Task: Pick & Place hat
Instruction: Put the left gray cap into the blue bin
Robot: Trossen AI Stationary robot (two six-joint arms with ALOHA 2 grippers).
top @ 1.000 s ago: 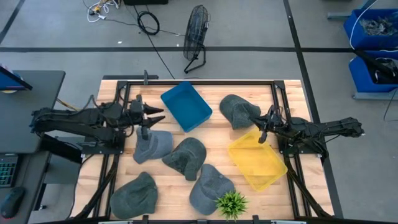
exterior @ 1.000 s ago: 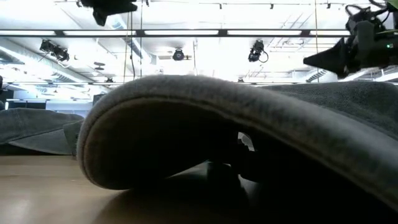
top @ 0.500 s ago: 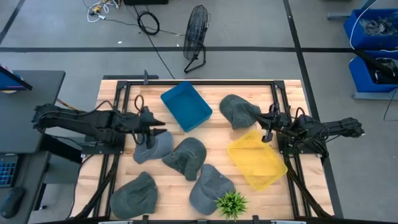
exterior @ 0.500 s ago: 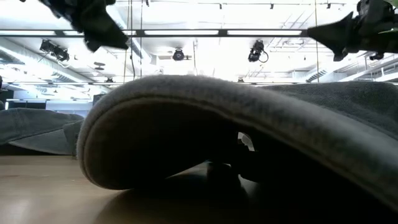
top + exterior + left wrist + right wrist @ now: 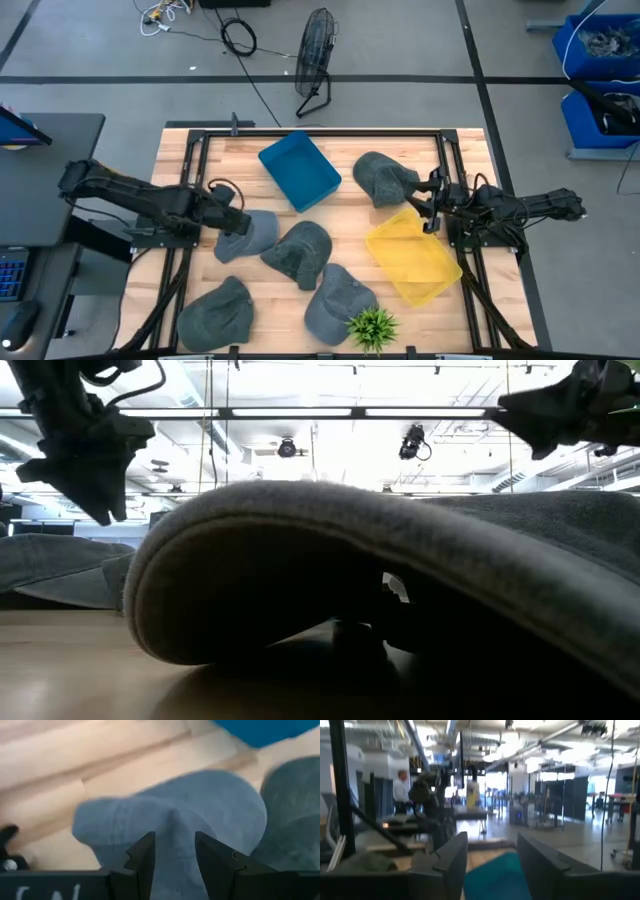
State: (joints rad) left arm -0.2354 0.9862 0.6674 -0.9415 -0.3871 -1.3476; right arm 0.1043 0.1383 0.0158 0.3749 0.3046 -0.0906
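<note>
The left gripper [image 5: 237, 221] is positioned directly over a grey hat [image 5: 250, 233] lying near the left side of the table [image 5: 350, 215], just beside the blue bin [image 5: 299, 170]. In the left wrist view its fingers [image 5: 145, 862] are seen parted, with a gap between them, and the hat's crown [image 5: 180, 820] lies right beyond the tips; nothing is held. The right gripper [image 5: 432, 205] is rising between another hat [image 5: 383, 178] and the yellow bin [image 5: 413, 256], its fingers parted too and empty.

A poor grasp is judged the main risk: only a thin fold of soft cloth may be pinched, so the hat could slip out when lifted. The neighbouring hat [image 5: 299, 252] lies touching or nearly so, and could be dragged along or snagged.
</note>
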